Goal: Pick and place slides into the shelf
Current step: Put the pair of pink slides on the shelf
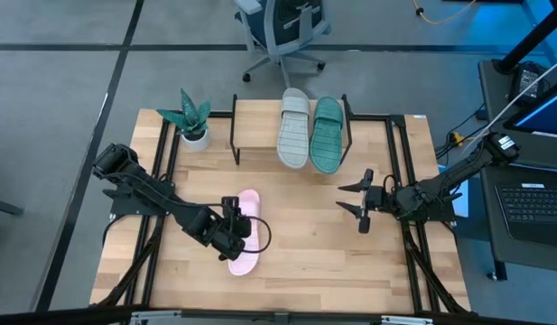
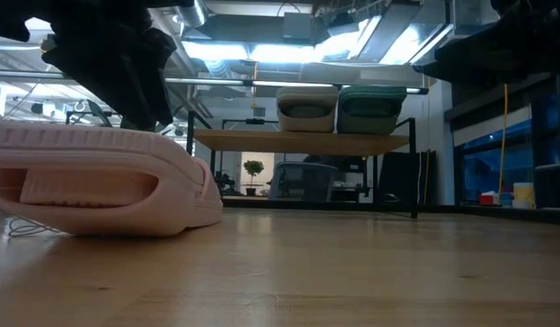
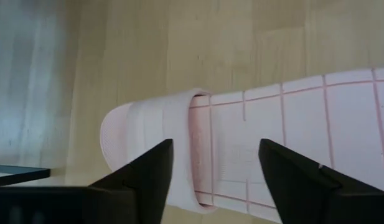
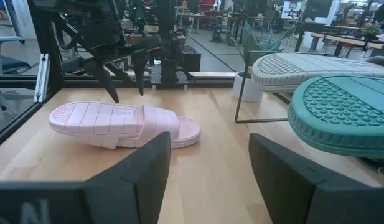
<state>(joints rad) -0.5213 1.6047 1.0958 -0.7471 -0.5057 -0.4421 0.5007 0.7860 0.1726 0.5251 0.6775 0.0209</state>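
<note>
The pale pink slide (image 1: 246, 233) lies sole down on the tabletop, near its left-middle. It rests on its sole, with its strap on top. My left gripper (image 1: 231, 226) is open right over its sole (image 3: 266, 124), fingers pointing down. The light grey slide (image 1: 294, 126) and the teal green slide (image 1: 328, 134) lie side by side, soles down, on the right part of the shelf (image 1: 260, 135) at the far edge. My right gripper (image 1: 361, 205) waits open above the table's right half, facing the pink slide. My left gripper comes at the pink slide from above, its open fingers (image 4: 112, 87) spaced along the sole between the strap (image 3: 179, 124) and the heel. I cannot tell whether the tips touch the sole. The slide lies on the table.
A potted plant (image 1: 192, 119) stands at the far left, beside the shelf. The left part of the shelf's plank is bare. Black frame rails (image 1: 400, 162) run along the table's sides. An office chair (image 1: 283, 32) stands beyond the far edge.
</note>
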